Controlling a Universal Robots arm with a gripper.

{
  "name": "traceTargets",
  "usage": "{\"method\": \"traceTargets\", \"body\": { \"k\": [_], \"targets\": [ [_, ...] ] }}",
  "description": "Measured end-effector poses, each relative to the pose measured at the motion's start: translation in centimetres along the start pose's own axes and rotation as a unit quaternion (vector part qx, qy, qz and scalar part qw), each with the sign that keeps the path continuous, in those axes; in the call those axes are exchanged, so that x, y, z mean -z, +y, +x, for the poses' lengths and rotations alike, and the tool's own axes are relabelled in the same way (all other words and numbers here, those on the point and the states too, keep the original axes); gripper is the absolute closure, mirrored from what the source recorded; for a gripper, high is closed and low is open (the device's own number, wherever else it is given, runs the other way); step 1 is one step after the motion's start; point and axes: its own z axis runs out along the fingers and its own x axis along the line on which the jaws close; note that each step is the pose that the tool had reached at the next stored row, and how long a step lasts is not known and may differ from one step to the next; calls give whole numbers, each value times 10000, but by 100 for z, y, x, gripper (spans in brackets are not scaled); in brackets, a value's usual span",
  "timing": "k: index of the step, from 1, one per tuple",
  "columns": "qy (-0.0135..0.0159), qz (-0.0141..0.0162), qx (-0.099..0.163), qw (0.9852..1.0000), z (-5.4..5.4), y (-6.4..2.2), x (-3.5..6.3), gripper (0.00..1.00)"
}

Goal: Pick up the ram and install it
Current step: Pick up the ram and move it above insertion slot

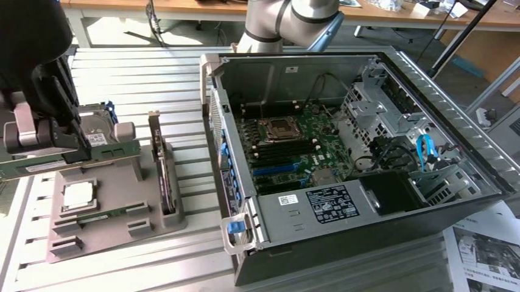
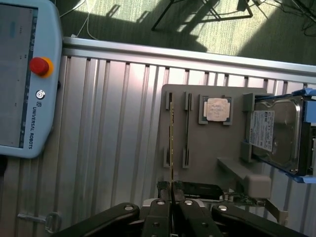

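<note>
My end effector is shut tight on the ram, pinching the thin green stick over the gray tray on the bench, at the exterior view's left. The square chip and hard drive sit close by. The open computer stands at the right.

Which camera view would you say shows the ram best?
The exterior view: the ram shows its long green side there. The wrist view sees it edge-on, as a thin line clamped in the gripper.
</note>
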Motion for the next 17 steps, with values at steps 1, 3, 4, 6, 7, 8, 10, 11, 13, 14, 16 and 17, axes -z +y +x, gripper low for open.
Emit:
{"method": "traceTargets", "body": {
  "k": [1,3,4,6,7,8,10,11,13,14,16,17],
  "targets": [
    [0,0,0,10000,2,-17,0,87],
    [0,0,-1,10000,7,-56,-1,87],
    [0,0,-1,10000,9,-74,-1,87],
    [0,0,-2,10000,13,-108,-1,87],
    [0,0,-2,10000,15,-125,-1,87],
    [0,0,-3,10000,16,-136,-2,87],
    [0,-1,-4,10000,20,-163,-1,87],
    [0,0,-5,10000,21,-177,-2,87],
    [0,-1,-6,10000,25,-207,-2,87],
    [0,-1,-7,10000,29,-243,-2,87],
    [0,-1,-8,10000,35,-293,-2,87],
    [0,-1,-8,10000,38,-312,-3,87]
  ]
}}
